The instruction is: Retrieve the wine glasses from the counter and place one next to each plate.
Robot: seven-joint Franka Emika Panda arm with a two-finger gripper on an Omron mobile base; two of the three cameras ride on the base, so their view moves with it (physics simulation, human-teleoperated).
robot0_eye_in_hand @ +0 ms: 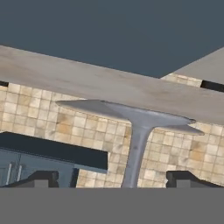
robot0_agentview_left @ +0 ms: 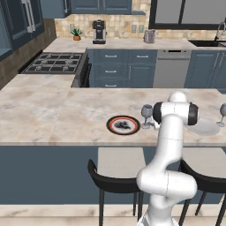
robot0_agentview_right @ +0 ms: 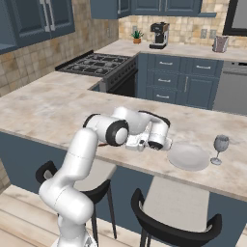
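Note:
One wine glass (robot0_agentview_left: pixel 146 112) stands upright on the counter (robot0_agentview_left: pixel 53 110), just right of the plate with the red-orange rim (robot0_agentview_left: pixel 123 125). In the hand view, which is rolled upside down, that glass's stem (robot0_eye_in_hand: pixel 134 148) and round foot (robot0_eye_in_hand: pixel 131 114) sit between my finger tips. My gripper (robot0_eye_in_hand: pixel 116 178) is open, and both tips stand well clear of the thin stem. The second wine glass (robot0_agentview_right: pixel 220 146) stands beside the plain pale plate (robot0_agentview_right: pixel 188 157) further right. My arm hides the gripper in the left base view.
Two black bar stools (robot0_agentview_left: pixel 115 182) stand under the counter's front edge below my arm. Across the aisle are a gas hob (robot0_agentview_left: pixel 55 62), a coffee machine (robot0_agentview_left: pixel 99 32) and a sink (robot0_agentview_left: pixel 211 43) on the back counter.

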